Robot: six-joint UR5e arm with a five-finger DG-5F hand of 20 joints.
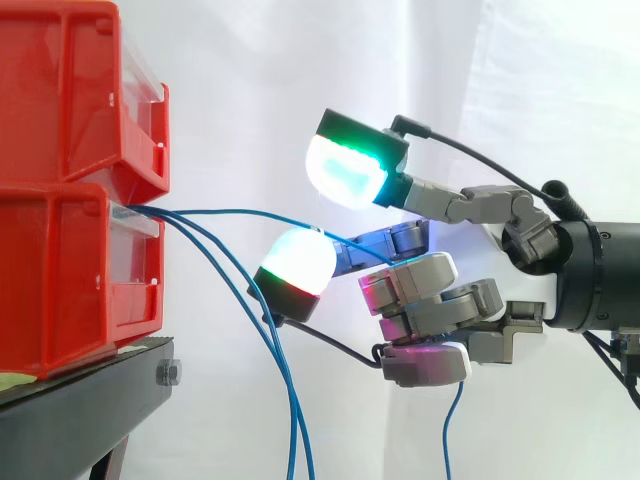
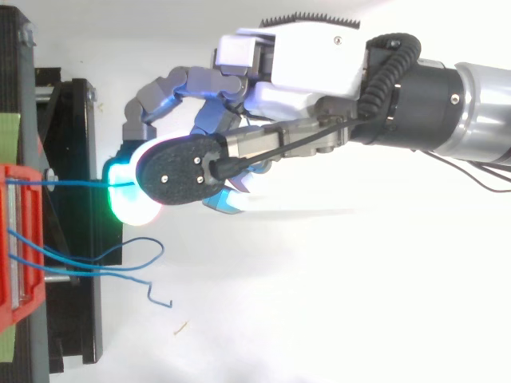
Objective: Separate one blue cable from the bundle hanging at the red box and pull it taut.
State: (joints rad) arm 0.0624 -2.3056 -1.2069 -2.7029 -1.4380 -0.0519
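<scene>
The hand [image 1: 430,300] is partly closed: two fingers reach toward the red box [image 1: 70,270] with their glowing pads [image 1: 345,170] apart, and the rest curl in against the palm. One blue cable [image 1: 240,213] leaves the box front and runs nearly straight to the hand. It passes over the lower pad, along that finger and into the curled fingers, then drops out beneath them, so the hand is gripping it. From above, the same blue cable [image 2: 72,182] draws a straight line from the box to the green-lit pad. The exact pinch point is hidden among the fingers, and from above a pad's black back covers it. The other cables [image 1: 285,400] hang slack below the hand on its box side. They are clear of it in the top view and cut off at the side view's lower edge, as is the held cable's tail. The stand [image 1: 90,400] sits under the box.
</scene>
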